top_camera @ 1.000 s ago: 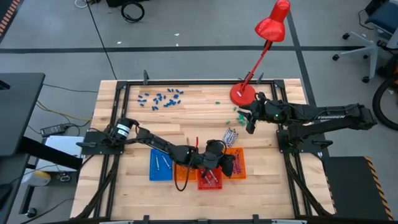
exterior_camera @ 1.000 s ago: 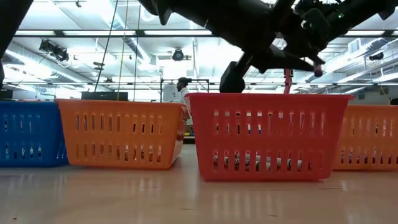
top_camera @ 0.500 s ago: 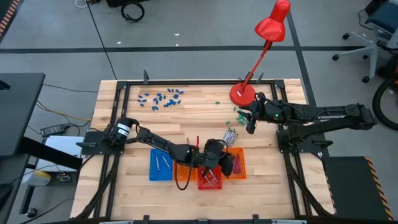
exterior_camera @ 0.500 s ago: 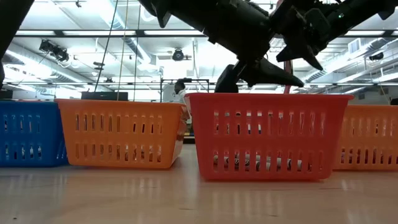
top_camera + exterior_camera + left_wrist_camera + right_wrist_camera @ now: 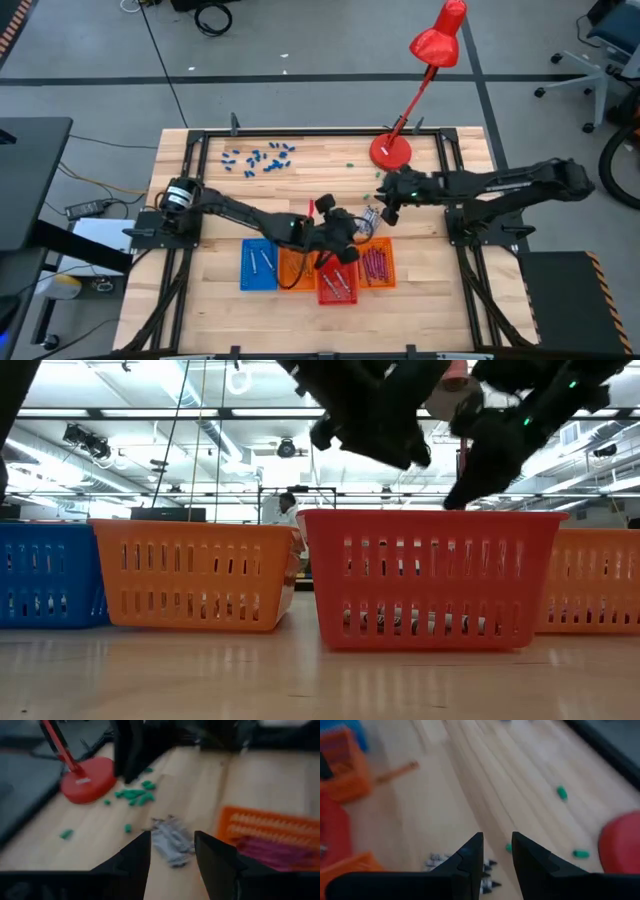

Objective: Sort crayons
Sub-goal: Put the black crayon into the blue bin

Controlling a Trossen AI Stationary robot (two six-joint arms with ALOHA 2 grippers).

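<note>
With its fingers apart, the left hand (image 5: pixel 172 851) is best centred over the grey crayons (image 5: pixel 170 840) before being closed.

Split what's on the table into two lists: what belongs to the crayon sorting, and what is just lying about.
Belongs to the job:
- silvery crayons loose on the wood
- magenta crayons in the right orange basket
- blue basket, red basket
- left pincer, open
- right pincer

Lying about:
- red lamp
- blue bits
- green bits
</note>
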